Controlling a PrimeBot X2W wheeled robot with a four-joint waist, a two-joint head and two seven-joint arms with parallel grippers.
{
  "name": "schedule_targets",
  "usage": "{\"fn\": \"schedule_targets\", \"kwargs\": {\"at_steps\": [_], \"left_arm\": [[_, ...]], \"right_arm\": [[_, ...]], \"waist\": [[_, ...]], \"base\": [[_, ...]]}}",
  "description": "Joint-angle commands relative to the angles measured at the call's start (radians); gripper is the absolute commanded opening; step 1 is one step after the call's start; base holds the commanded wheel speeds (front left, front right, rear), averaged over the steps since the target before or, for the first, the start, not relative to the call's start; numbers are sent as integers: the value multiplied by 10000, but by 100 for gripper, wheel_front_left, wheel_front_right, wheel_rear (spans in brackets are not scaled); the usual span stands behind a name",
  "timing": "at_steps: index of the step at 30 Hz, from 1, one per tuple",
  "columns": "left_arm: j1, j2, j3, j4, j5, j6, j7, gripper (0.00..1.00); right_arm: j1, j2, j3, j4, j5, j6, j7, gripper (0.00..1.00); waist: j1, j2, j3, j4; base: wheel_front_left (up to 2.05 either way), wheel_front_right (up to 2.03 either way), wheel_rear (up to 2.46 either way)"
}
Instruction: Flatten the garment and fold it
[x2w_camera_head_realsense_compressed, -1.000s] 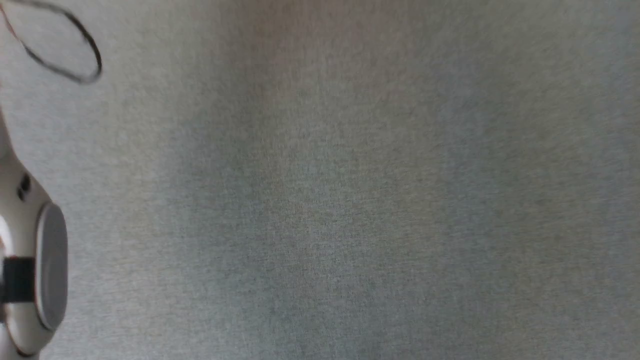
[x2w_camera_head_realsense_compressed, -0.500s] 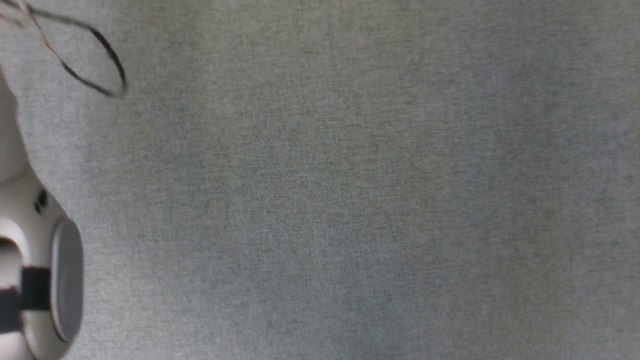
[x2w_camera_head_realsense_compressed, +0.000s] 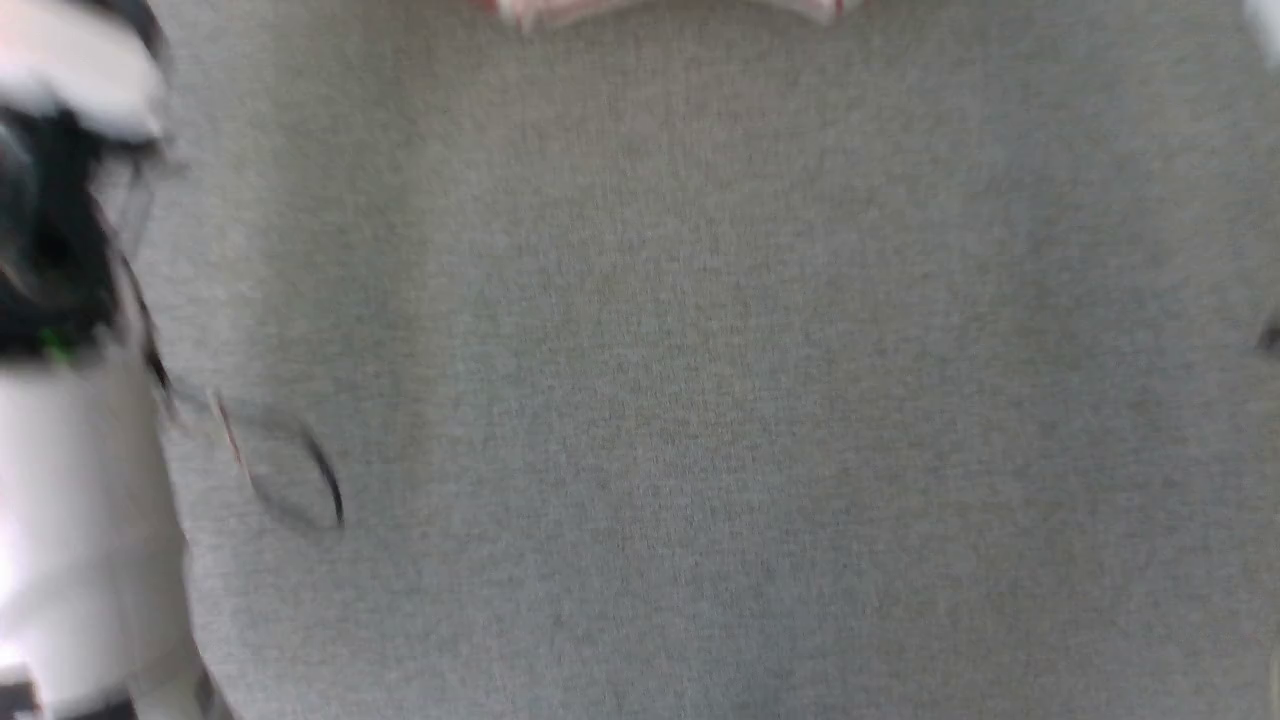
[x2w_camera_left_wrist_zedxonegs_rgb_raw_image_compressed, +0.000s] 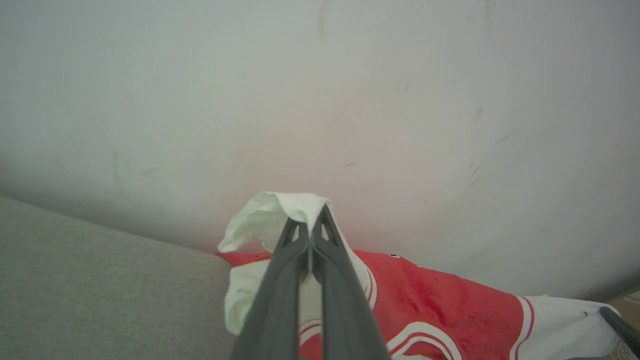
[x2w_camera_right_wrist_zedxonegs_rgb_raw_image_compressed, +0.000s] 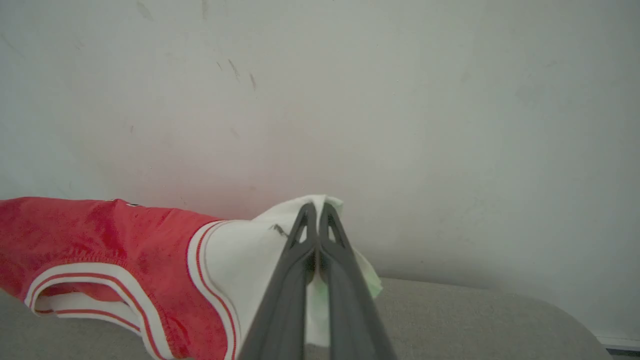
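Note:
The garment (x2w_camera_left_wrist_zedxonegs_rgb_raw_image_compressed: 450, 305) is red with white sleeves and red-and-white striped trim, and hangs stretched between my two grippers over the grey surface. My left gripper (x2w_camera_left_wrist_zedxonegs_rgb_raw_image_compressed: 316, 212) is shut on one white sleeve (x2w_camera_left_wrist_zedxonegs_rgb_raw_image_compressed: 265, 215), bunched at its fingertips. My right gripper (x2w_camera_right_wrist_zedxonegs_rgb_raw_image_compressed: 316, 207) is shut on the other white sleeve (x2w_camera_right_wrist_zedxonegs_rgb_raw_image_compressed: 240, 260), with the garment's red body (x2w_camera_right_wrist_zedxonegs_rgb_raw_image_compressed: 100, 230) and striped collar trailing to its left. In the blurred head view, a strip of the garment (x2w_camera_head_realsense_compressed: 660, 8) shows at the top edge, and my pale left forearm (x2w_camera_head_realsense_compressed: 80, 520) runs along the left side.
A grey fabric surface (x2w_camera_head_realsense_compressed: 700, 400) spreads below the garment. A pale scuffed wall (x2w_camera_left_wrist_zedxonegs_rgb_raw_image_compressed: 320, 100) stands close behind both grippers. A thin black cable loop (x2w_camera_head_realsense_compressed: 300, 490) hangs beside my left forearm. Another dark finger (x2w_camera_left_wrist_zedxonegs_rgb_raw_image_compressed: 620, 322) shows at the lower right of the left wrist view.
The head camera has moved: the cable loop now sits lower in the picture, the garment's edge has come in at the top, and more of my left arm shows.

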Motion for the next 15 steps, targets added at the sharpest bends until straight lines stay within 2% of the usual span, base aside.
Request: {"fn": "schedule_targets", "kwargs": {"at_steps": [1,8,15], "left_arm": [[736,-112,-13,-231,24,-56,-21,0],[4336,-607,-9,-1573,-184,11,-19,0],[6876,-814,198,-2594,-442,123,137,0]], "right_arm": [[675,56,-155,-303,138,50,49,0],[4180,562,-963,-1845,558,50,201,0],[6838,1315,-1672,-2742,872,50,310,0]], "waist": [[3,0,-1035,49],[3,0,-2449,100],[3,0,-3359,226]], "base": [[0,0,0],[0,0,0],[0,0,0]]}}
